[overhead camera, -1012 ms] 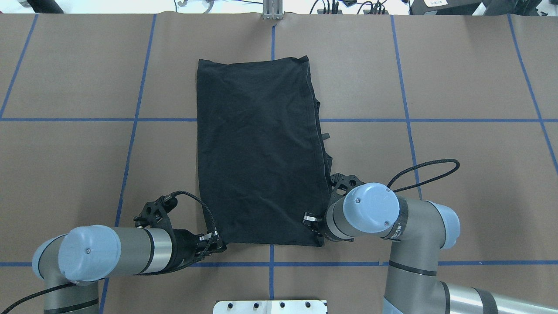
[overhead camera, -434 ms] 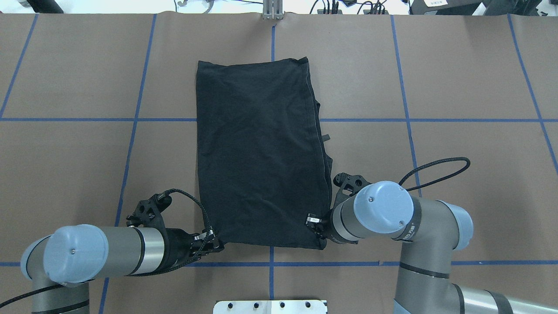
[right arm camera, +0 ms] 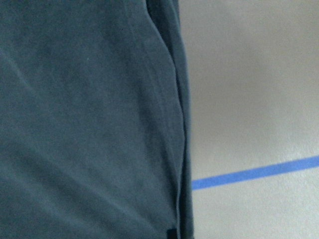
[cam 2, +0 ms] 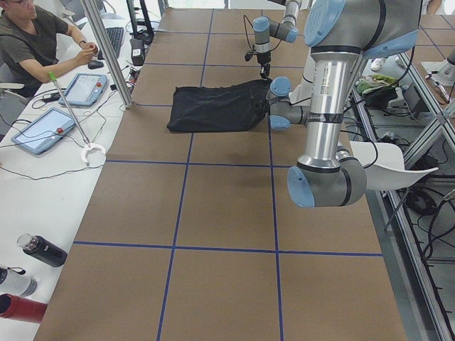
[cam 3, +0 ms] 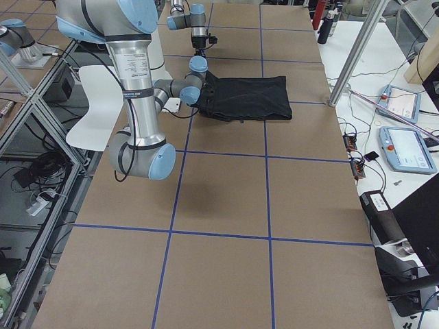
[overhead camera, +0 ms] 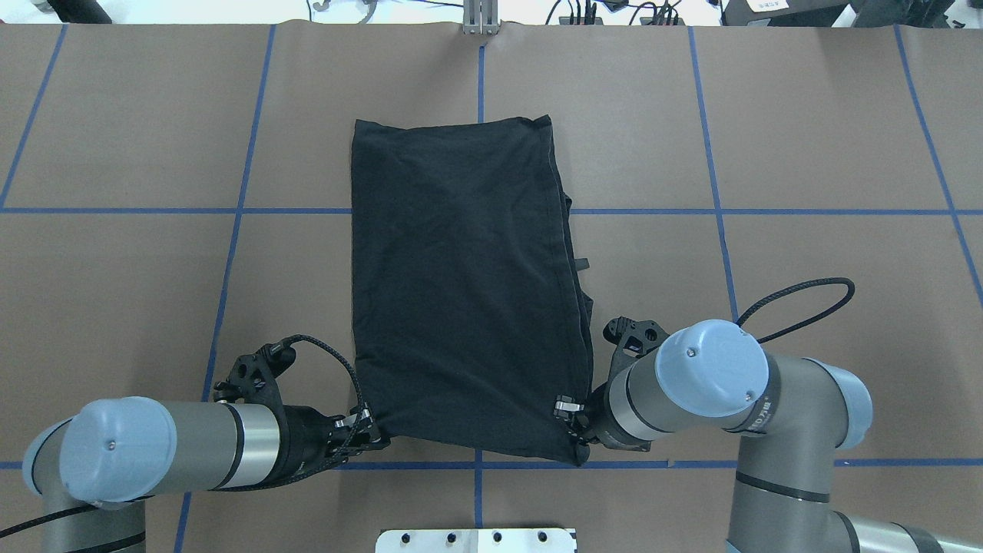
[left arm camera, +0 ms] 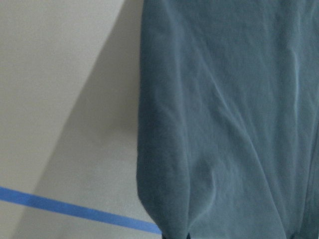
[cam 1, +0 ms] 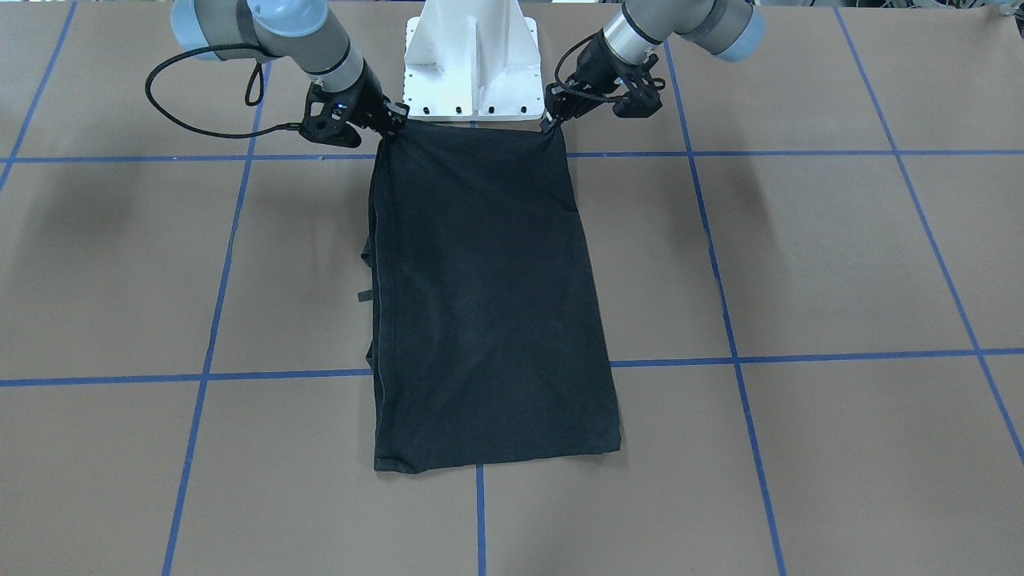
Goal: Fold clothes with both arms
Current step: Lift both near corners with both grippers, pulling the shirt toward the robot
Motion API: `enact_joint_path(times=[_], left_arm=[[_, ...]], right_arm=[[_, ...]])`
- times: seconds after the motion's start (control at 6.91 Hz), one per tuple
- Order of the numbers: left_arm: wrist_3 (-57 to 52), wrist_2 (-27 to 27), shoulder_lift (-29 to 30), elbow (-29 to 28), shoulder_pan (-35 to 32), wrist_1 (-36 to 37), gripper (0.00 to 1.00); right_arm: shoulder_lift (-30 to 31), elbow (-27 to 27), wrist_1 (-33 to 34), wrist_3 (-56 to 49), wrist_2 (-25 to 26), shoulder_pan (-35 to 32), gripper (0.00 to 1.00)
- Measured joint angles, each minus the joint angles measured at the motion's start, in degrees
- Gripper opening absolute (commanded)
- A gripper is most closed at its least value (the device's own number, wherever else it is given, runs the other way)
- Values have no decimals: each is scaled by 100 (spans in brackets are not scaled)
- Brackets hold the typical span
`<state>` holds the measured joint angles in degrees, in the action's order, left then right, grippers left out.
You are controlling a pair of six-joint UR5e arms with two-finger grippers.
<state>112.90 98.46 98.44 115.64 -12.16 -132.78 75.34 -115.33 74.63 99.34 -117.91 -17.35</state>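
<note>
The clothes are one black T-shirt (overhead camera: 465, 284), folded into a long rectangle with the plain side up, lying mid-table (cam 1: 488, 304). My left gripper (overhead camera: 374, 434) is shut on its near left corner. My right gripper (overhead camera: 572, 418) is shut on the near right corner. In the front-facing view the left gripper (cam 1: 550, 122) and right gripper (cam 1: 394, 120) hold the near edge stretched between them, just in front of the base. Each wrist view is filled with dark cloth (left arm camera: 224, 124) (right arm camera: 84, 124) over the brown table. No logo shows.
The white pedestal base (cam 1: 472, 72) stands right behind the held edge. Blue tape lines (overhead camera: 238, 210) grid the brown table. A metal post (overhead camera: 480, 19) stands at the far edge. In the exterior left view a person (cam 2: 28, 42) sits beside tablets, with bottles (cam 2: 39, 250) nearby.
Both grippers have drawn back toward the base, dragging the shirt with them. Its far edge has slid nearer, and the right arm has shifted outward to the right.
</note>
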Motion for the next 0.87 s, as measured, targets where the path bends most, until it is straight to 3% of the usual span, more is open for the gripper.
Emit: enact_joint_path(times=[0.43,0.87], left_arm=[[-56,933,-41,234,196,129,0],[-51,1165,-34,1211,734,1272,0]], right_arm=[[50,-200,-6,270,-1149,85,0],[59,-460,-9,296,-1381,292,0]])
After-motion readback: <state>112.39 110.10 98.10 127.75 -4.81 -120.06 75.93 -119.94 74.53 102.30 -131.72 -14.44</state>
